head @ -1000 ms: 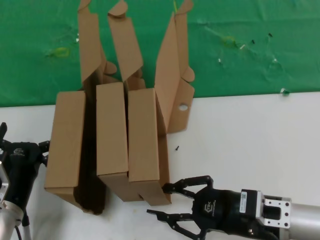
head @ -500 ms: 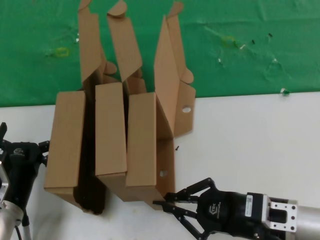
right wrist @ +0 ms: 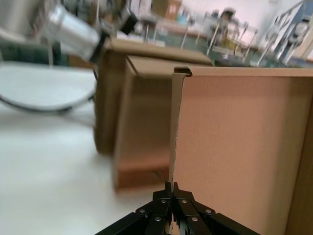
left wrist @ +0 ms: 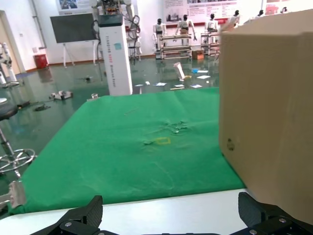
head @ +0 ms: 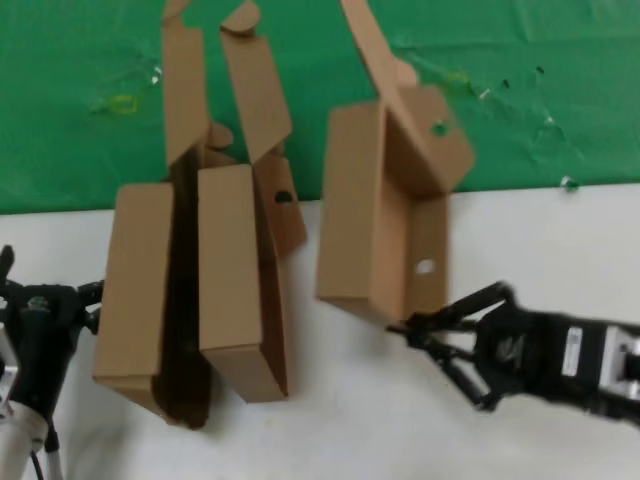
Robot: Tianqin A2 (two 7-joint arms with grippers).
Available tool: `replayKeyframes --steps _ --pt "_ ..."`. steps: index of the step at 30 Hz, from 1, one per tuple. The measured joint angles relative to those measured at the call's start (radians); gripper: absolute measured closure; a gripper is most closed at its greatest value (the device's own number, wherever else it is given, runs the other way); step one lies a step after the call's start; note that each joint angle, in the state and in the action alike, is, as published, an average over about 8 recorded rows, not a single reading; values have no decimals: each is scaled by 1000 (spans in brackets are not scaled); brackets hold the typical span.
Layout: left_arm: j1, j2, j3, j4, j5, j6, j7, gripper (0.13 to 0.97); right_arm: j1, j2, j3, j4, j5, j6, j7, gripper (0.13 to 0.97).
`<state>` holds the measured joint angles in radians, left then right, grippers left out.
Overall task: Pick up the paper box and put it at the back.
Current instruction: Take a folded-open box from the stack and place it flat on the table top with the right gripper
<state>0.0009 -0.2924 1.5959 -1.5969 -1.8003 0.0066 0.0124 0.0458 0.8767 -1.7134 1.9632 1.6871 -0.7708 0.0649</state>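
While the green cloth at the back [head: 520,110] fills the far half of the scene and the white counter [head: 540,250] the near half, my right tool [head: 405,327] pinches the near wall of the paper box [head: 365,215]. That box has just come away from the two other boxes [head: 185,280], which it stood against a moment ago, and now sits apart to their right, partly over the cloth edge. My right tool's fingertips [right wrist: 168,192] are closed tight on the cardboard wall. My left tool [left wrist: 166,220] waits, spread wide, near the left box. I judge the carry is well begun; release farther back remains.
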Motion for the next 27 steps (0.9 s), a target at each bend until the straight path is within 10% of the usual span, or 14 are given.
replayKeyframes --steps 12,27 --pt "0 0 0 0 0 0 0 132 418 69 -62 93 -506 -400 545 945" --pt "0 0 0 0 0 0 0 132 1078 -126 -706 -112 -1097 -789 883 946"
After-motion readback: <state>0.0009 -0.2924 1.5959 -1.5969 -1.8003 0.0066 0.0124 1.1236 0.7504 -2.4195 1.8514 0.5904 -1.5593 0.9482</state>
